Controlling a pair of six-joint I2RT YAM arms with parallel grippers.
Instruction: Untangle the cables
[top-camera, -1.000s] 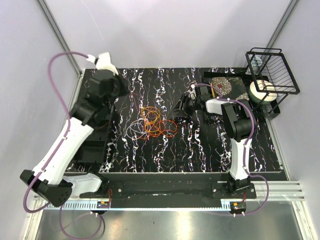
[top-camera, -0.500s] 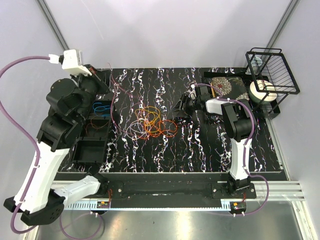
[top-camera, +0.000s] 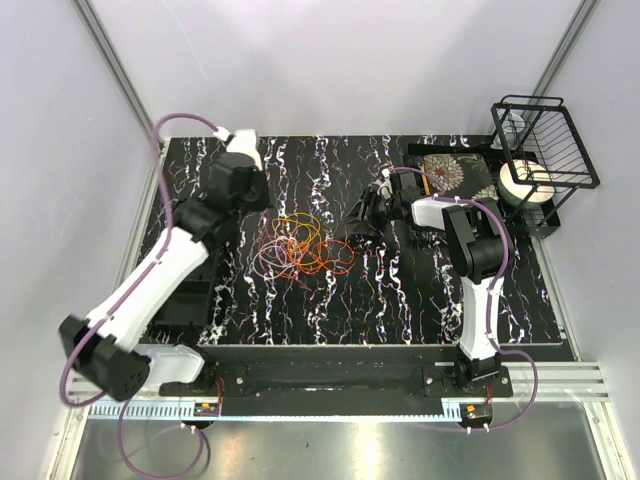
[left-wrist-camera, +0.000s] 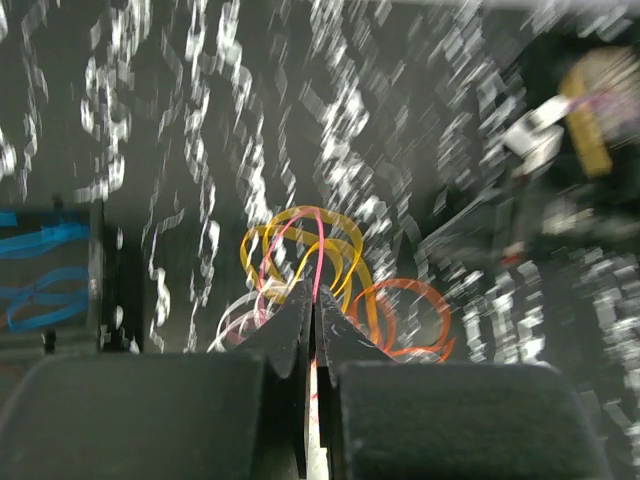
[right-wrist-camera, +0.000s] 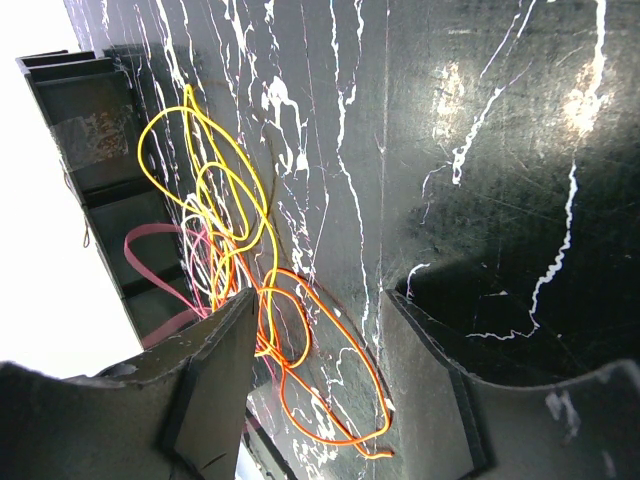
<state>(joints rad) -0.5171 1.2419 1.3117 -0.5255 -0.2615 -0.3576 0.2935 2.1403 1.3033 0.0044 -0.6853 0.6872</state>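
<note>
**Several cables heaped mid-table, one red strand pinched**

Orange, yellow, red and pale cables (top-camera: 303, 246) lie in one loose heap at the middle of the table (top-camera: 400, 300). The left hand (left-wrist-camera: 313, 300) is closed tight. A red cable (left-wrist-camera: 316, 250) appears to run in between its tips, though that view is blurred. The heap lies just ahead of that hand.

I judge the red cable should be drawn away slowly, so the yellow loops slip off rather than drag along. The right hand (top-camera: 365, 213) hangs near the heap's right side, jaws partly apart, holding nothing. It could pin the orange loops.
</note>
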